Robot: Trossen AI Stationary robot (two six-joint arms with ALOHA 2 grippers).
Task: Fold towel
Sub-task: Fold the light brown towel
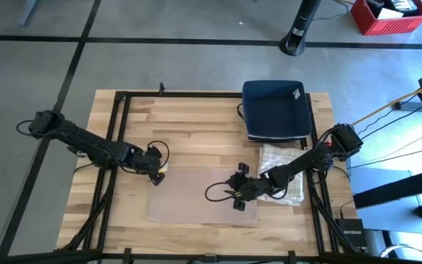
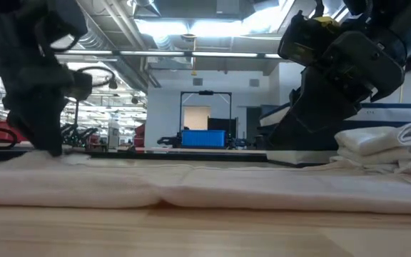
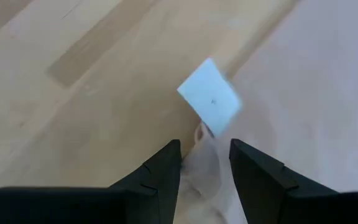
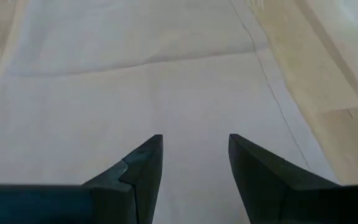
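High view: towel (image 1: 196, 194) lies flat on the tabletop (image 1: 189, 121), near edge, roughly centred between the arms. It is thin, pale and nearly the same tone as the wood, so its outline is faint.

Left end effector (image 1: 154, 168) sits at the towel's far-left corner. Left wrist view shows cloth bunched between the two dark fingers (image 3: 160, 171), with the towel's small white tag (image 3: 209, 98) just beyond the tips. The fingers are still parted with fabric between them, so it reads as not yet a pinch on the corner. That suits a fold: hold the corner and the edge follows.

Right end effector (image 1: 239, 192) is low over the towel's right side. In the right wrist view its fingers are parted with flat cloth showing between them and nothing gripped. A hem seam and a soft crease line are visible in the weave. It looks staged to take the matching corner or edge on that side, but no grip yet.

Low view: the towel drapes flat with one shallow ridge and has a soft, limp, matte surface. Expect it to sag and slide rather than hold shape, so two anchor points make sense.

Off to the right, a stack of folded white towels (image 1: 284, 171) sits partly under the right arm, likely finished pieces. Behind it is a dark blue tray (image 1: 273, 110) with rounded corners, looking rigid and smooth.

Judgement: fold not started.
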